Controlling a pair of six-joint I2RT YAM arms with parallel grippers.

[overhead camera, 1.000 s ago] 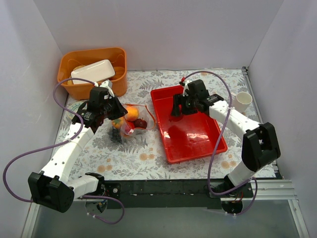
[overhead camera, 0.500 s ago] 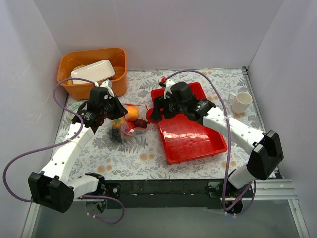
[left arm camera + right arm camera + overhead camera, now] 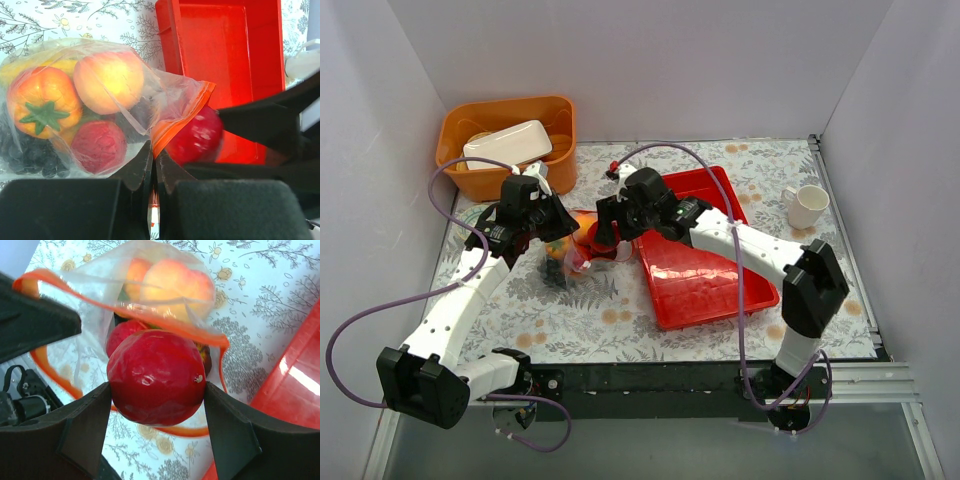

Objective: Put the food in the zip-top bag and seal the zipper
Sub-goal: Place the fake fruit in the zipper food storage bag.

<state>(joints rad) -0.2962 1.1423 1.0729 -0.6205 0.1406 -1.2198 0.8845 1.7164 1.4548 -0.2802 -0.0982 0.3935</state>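
Left gripper (image 3: 152, 150), on the far side of the bag (image 3: 125, 70) from the red tray (image 3: 715, 295): jaws pinched together on the bag's lip right at the zipper (image 3: 182, 117), holding the mouth up. Bag lies just left of the tray with its mouth turned toward the tray, zipper unsealed and gaping. Inside are the peach ball (image 3: 107, 75), orange fruit with green top (image 3: 42, 100), dark red ball (image 3: 97, 145), grapes (image 3: 25, 155) and yellow piece (image 3: 20, 70). Right gripper (image 3: 156, 390) reaches out past the tray's left edge, jaws spread wide and clamped on 1 red ball (image 3: 156, 377). That ball sits right at the bag mouth, just beside the zipper. Key relation: the opening is straight ahead of the ball, away from the tray, and the zipper's long axis runs across that line. Likely next step is push in and let go. Sealing not yet begun.
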